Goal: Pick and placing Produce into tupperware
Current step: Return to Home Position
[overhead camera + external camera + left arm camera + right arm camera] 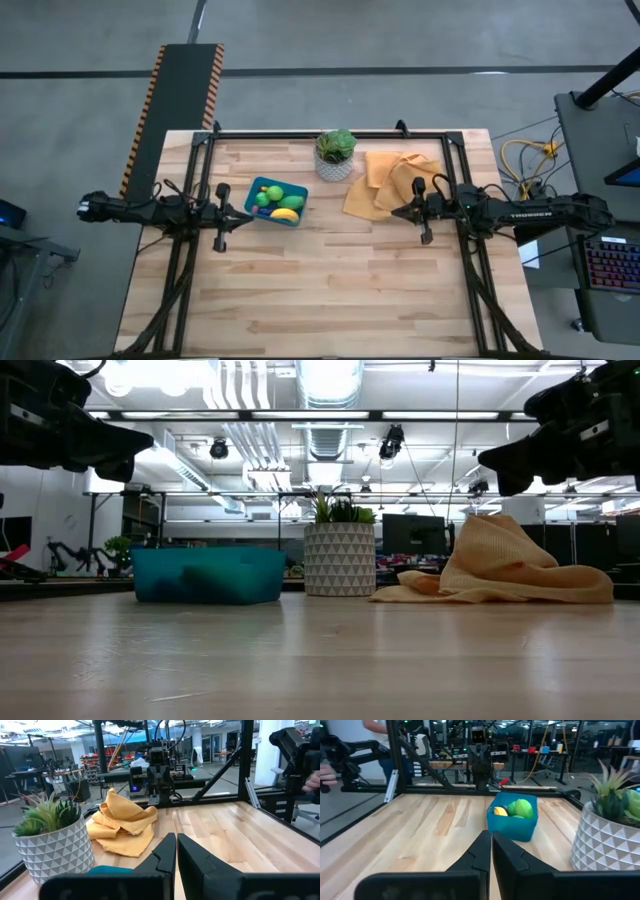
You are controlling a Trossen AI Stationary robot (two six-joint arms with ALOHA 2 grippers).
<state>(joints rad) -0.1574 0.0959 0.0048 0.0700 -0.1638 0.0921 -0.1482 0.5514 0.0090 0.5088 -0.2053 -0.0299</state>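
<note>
The blue-teal tupperware (277, 201) stands on the table left of centre and holds green pieces (275, 194) and a yellow banana (286, 213); the right wrist view shows the tupperware (512, 823) with green pieces (521, 808) and a yellow one (500, 811) inside. In the low view the tupperware (208, 574) rests flat on its base. My left gripper (246, 216) hovers shut just left of the tupperware, above the table. My right gripper (396, 211) hovers shut over the near edge of the orange-yellow cloth (390, 183). Both hold nothing.
A leafy plant in a white patterned pot (335, 156) stands at the far middle of the table, between the tupperware and the crumpled orange-yellow cloth (497, 565). A black frame (330, 135) borders the table. Bare wood (330, 290) fills the near half. A person's hand (326, 772) shows beyond the table.
</note>
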